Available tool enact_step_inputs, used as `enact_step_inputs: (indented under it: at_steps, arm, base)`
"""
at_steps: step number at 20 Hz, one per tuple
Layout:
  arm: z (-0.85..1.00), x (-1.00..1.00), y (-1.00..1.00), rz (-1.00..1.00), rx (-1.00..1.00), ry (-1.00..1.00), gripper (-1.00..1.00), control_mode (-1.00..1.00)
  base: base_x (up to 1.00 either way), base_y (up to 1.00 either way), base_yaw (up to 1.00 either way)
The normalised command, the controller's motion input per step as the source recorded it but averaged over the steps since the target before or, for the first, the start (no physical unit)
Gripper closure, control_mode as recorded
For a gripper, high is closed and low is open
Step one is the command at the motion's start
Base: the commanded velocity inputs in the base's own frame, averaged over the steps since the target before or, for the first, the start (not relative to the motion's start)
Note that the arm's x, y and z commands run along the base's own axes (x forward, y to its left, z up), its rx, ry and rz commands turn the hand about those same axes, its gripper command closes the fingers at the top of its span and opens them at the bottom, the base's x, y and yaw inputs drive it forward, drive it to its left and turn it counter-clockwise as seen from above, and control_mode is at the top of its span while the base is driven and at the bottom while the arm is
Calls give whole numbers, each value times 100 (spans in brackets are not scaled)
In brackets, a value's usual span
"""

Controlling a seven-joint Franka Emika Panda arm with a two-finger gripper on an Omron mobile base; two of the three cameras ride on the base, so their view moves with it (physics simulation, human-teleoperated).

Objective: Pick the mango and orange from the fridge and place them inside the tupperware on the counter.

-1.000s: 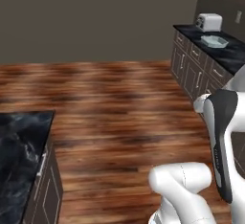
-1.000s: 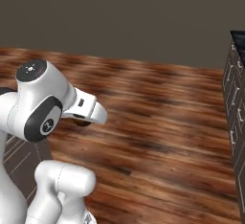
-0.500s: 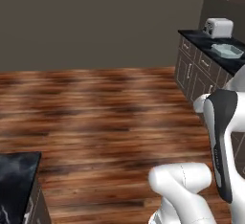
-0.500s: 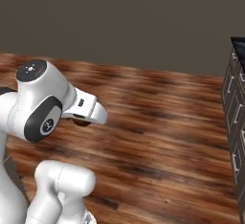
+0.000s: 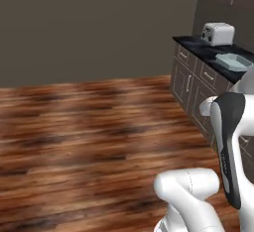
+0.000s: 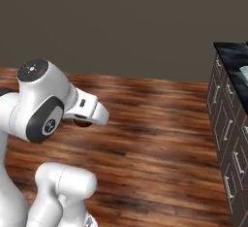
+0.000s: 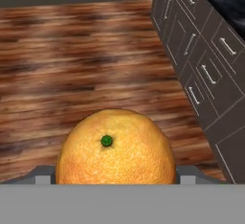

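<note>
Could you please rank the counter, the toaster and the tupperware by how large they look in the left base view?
1. Counter, largest.
2. and 3. Toaster and tupperware look about alike. The toaster stands farther back, and the tupperware is partly cut off by the arm, so I would not rank them.

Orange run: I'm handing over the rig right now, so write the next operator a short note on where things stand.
Gripper: shut on the orange, carried above the wood floor.
Tupperware: on the counter ahead to the right, beside the toaster; nothing visible inside it.
Done: orange picked.
Left: reach the counter, place the orange in the tupperware. Mango's whereabouts can't be told from these views.
</note>
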Motion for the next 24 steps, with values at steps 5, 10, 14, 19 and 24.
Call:
enact_step_inputs:
  at_steps: [5,10,14,19,24]
  arm:
    - [0,0,0,0,0,0,100,100]
    - [0,0,0,0,0,0,100,100]
    - [0,0,0,0,0,0,100,100]
    - [0,0,0,0,0,0,100,100]
    - [0,0,0,0,0,0,100,100]
  base:
    - [98,4,-52]
    - [100,28,-62]
    - [97,41,-66]
    - [82,55,-66]
    - [79,71,-68]
